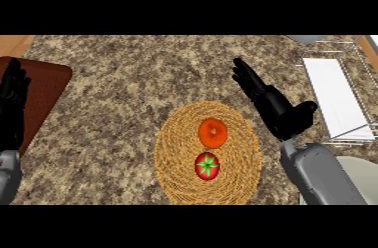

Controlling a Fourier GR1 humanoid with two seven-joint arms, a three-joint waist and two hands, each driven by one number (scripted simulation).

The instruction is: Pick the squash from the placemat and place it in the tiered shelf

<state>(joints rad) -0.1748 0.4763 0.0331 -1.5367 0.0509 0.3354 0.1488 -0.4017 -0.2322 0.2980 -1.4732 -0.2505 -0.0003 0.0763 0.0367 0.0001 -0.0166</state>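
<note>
Granite counter point(111, 117): tiered shelf point(336, 99) cut off at right, both robot hands point(277, 109) open-fingered, holding nothing.

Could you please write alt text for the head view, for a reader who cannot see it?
A woven placemat on a granite counter holds an orange squash and a tomato. The open right hand hovers beside it, near a wire shelf; the open left hand rests at the left edge.
</note>
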